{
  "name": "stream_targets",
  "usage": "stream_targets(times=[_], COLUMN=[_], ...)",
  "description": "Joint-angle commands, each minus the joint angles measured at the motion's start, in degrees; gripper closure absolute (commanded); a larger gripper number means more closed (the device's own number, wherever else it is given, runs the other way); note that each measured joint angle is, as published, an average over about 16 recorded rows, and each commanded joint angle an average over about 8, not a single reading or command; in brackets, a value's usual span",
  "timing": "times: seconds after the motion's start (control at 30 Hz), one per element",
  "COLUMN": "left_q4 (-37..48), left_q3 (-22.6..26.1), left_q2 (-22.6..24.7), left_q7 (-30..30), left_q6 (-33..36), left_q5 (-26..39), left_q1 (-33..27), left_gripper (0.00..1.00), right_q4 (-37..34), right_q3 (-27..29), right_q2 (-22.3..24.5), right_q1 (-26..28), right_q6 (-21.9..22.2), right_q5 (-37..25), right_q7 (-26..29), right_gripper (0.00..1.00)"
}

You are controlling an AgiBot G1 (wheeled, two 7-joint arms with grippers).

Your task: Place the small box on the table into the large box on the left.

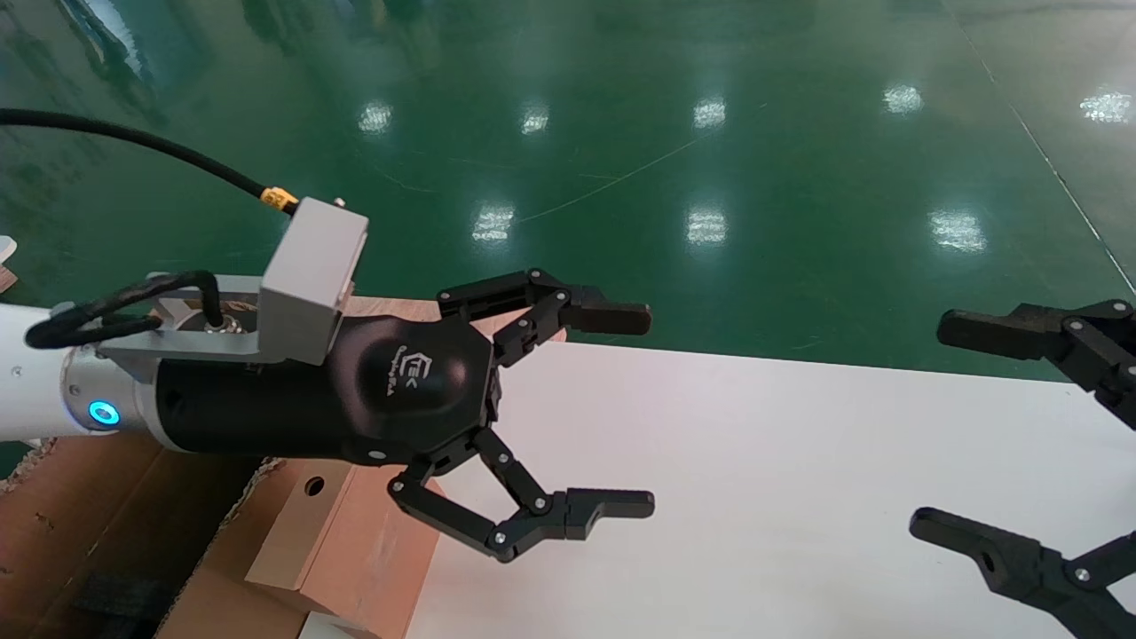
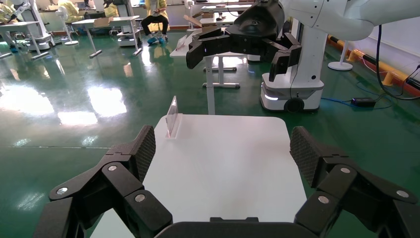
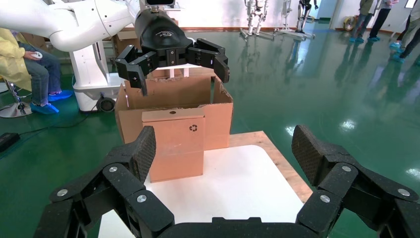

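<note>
So the left gripper (image 1: 621,413) is hanging in the air over the left end of the table (image 1: 754,497), fingers spread wide with nothing between them. It's pointing across the white top toward the other arm.

The small box (image 3: 173,145) isn't in the big carton: it's standing upright at the table's left end, right up against the front wall of the large box (image 3: 218,114), and it looks like the two are touching. You can see the little recycling mark on its face and the punched hole on its top edge. From the head view, the small box (image 1: 342,550) sits just under the left gripper's body, with the large box (image 1: 80,524) further left, its torn rim showing.

The right gripper (image 1: 954,430) is over at the right edge of the table, also spread apart and empty, well away from both boxes.
</note>
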Motion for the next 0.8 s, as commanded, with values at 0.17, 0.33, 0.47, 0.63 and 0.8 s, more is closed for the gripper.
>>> stream_targets(times=[0.17,0.33,0.47,0.63,0.8], left_q4=[0.00,0.00,0.00,0.00,0.05], left_q3=[0.00,0.00,0.00,-0.01,-0.01], left_q2=[0.00,0.00,0.00,0.00,-0.19], left_q7=[0.00,0.00,0.00,0.00,-0.06], left_q6=[0.00,0.00,0.00,0.00,-0.12], left_q5=[0.00,0.00,0.00,0.00,0.22], left_q1=[0.00,0.00,0.00,0.01,-0.08], left_gripper=[0.00,0.00,0.00,0.00,0.00], right_q4=[0.00,0.00,0.00,0.00,0.00], right_q3=[0.00,0.00,0.00,0.00,0.00], right_q2=[0.00,0.00,0.00,0.00,0.00], right_q1=[0.00,0.00,0.00,0.00,0.00], right_q6=[0.00,0.00,0.00,0.00,0.00], right_q5=[0.00,0.00,0.00,0.00,0.00], right_q7=[0.00,0.00,0.00,0.00,0.00], right_gripper=[0.00,0.00,0.15,0.77,1.00])
